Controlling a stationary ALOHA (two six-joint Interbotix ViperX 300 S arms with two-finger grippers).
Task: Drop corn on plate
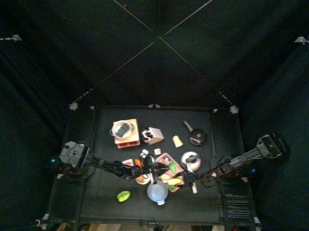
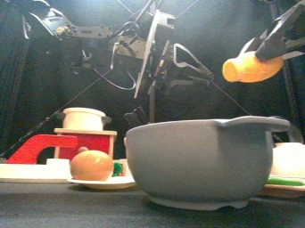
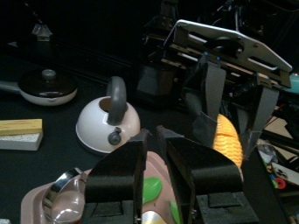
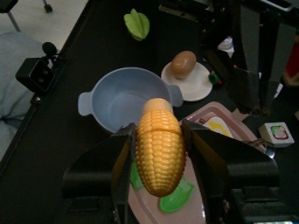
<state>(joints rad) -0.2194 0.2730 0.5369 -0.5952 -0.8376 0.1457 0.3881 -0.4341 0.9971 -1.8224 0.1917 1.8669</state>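
My right gripper (image 4: 159, 150) is shut on a yellow corn cob (image 4: 158, 140) and holds it in the air above the pink plate (image 4: 229, 115). In the front view the corn (image 2: 249, 65) hangs high at the right, above the grey bowl (image 2: 209, 162). The plate also shows in the left wrist view (image 3: 56, 198), with small green pieces on it. My left gripper (image 3: 156, 144) is open and empty. It hovers close by the plate and faces the corn (image 3: 226, 141). In the top view both grippers meet near the plate (image 1: 173, 163).
A grey bowl (image 4: 126, 96) stands beside the plate. A round brown thing on a white saucer (image 4: 184, 66), a green star fruit, a white kettle (image 3: 108, 124), a small pan (image 3: 48, 87) and a red-and-wood block (image 2: 60, 142) also stand around.
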